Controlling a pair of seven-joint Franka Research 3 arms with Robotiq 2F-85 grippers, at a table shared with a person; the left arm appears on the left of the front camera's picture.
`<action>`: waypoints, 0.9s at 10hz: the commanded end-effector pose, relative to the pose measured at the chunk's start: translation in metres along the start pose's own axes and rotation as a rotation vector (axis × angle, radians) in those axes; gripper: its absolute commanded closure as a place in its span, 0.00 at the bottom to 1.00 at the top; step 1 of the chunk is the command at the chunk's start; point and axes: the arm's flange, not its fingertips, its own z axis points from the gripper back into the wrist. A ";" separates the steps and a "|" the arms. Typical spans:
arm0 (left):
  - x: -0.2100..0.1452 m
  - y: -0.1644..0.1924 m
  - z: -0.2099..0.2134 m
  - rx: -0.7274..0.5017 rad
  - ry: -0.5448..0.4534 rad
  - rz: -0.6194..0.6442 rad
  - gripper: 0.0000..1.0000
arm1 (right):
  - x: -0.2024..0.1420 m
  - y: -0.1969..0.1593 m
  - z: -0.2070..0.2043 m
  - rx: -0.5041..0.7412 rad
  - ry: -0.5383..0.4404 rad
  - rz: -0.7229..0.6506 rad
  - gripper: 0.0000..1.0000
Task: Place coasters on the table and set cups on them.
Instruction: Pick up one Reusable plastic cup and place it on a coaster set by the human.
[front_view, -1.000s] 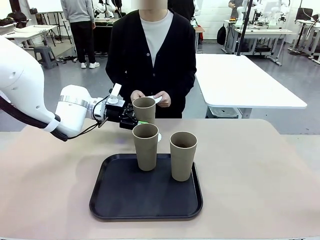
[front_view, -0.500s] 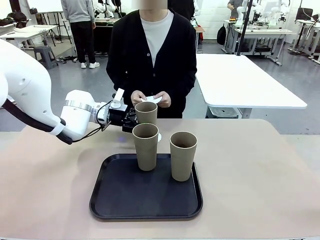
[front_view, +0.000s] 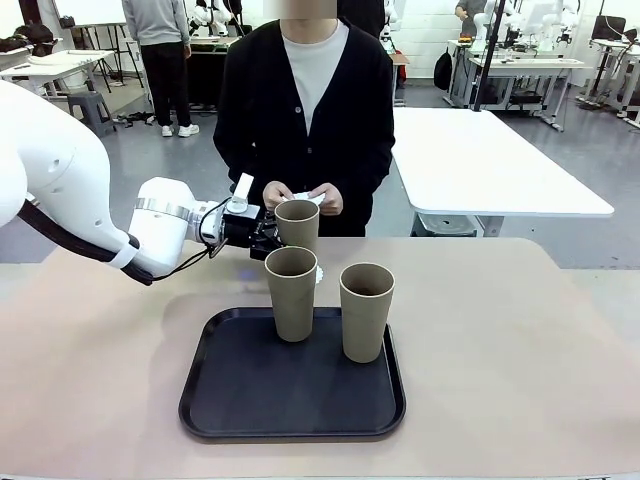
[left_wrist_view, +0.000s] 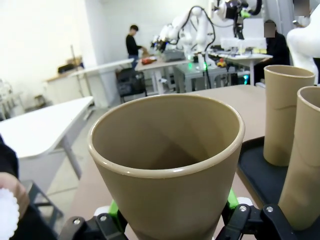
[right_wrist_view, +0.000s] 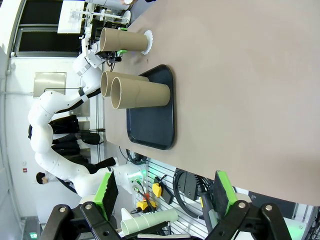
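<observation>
**Held cup** (front_view: 297, 222): tall tapered beige tumbler, no handle. Your left gripper (front_view: 268, 238) is clamping it around mid-height, with the green pads (left_wrist_view: 114, 214) pressing from either side. It is standing upright toward the far side of the table (front_view: 520, 330), just behind the black tray (front_view: 290, 395).

**Handling, as judged:** it is looking light, stiff and matte, so not very slippery. The taper may be letting a hard squeeze ride upward, so you are best gripping level around mid-height with modest force. With its tall body and narrow base, it is likely to tip on a careless release.

**Coaster** (right_wrist_view: 148, 42): thin white scalloped disc. The right wrist view is showing the cup's base meeting it. The front view is giving you just a white sliver behind the nearer tumbler. Whether the base is resting fully on it, you cannot tell.

**Tray cups** (front_view: 366, 310): two are standing upright on the tray.

**Right gripper** (right_wrist_view: 165, 202): its jaws are gaping wide, carrying nothing, well away from the tray.

**Person's hands** (front_view: 303, 197): they are holding something white just beyond the held cup. The left wrist view is catching its scalloped edge.
</observation>
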 end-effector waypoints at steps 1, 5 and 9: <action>-0.002 0.009 -0.006 -0.007 0.024 0.001 0.13 | 0.001 -0.001 0.000 0.024 -0.003 0.014 0.00; -0.013 0.015 -0.002 0.009 0.030 0.014 0.13 | 0.001 -0.001 0.000 0.024 -0.003 0.014 0.00; -0.014 0.019 -0.003 0.011 0.038 0.023 0.13 | 0.001 -0.001 0.000 0.024 -0.003 0.014 0.00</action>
